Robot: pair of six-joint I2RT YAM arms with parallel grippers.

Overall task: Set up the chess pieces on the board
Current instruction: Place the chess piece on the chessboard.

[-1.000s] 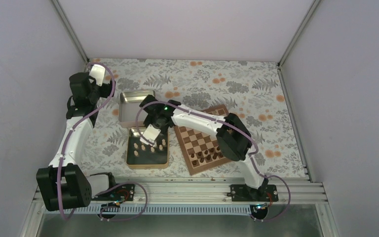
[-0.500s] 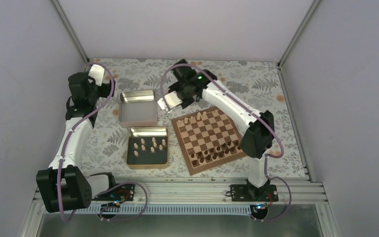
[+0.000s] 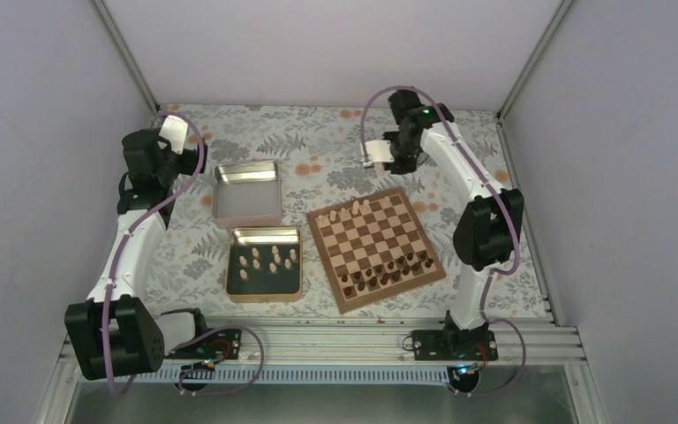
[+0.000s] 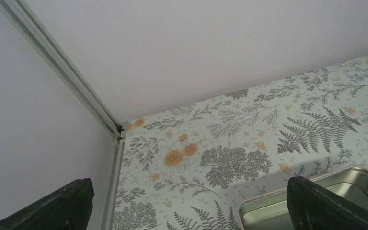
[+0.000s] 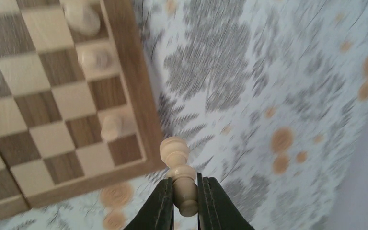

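In the right wrist view my right gripper (image 5: pixel 184 184) is shut on a pale beige chess piece (image 5: pixel 175 151), which sticks out past the fingertips. It hangs over the floral table just beyond a corner of the board (image 5: pixel 52 105). Three pale pieces (image 5: pixel 111 127) stand along that edge. From above, the right gripper (image 3: pixel 372 155) is beyond the far edge of the board (image 3: pixel 375 238). Several pale pieces (image 3: pixel 353 210) line the far row and dark ones (image 3: pixel 388 269) the near rows. More pale pieces (image 3: pixel 269 258) lie in a dark-lined tin (image 3: pixel 232 287). My left gripper (image 4: pixel 191 201) is open and holds nothing.
An empty metal tin (image 3: pixel 247 193) sits behind the tin of pieces; its corner (image 4: pixel 268 211) shows below the left gripper (image 3: pixel 172 132), which is near the back-left corner. White walls enclose the floral table on three sides.
My right arm has swung from over the tin of pieces, across the board, to beyond its far edge, carrying the pale piece. The left arm has not moved.
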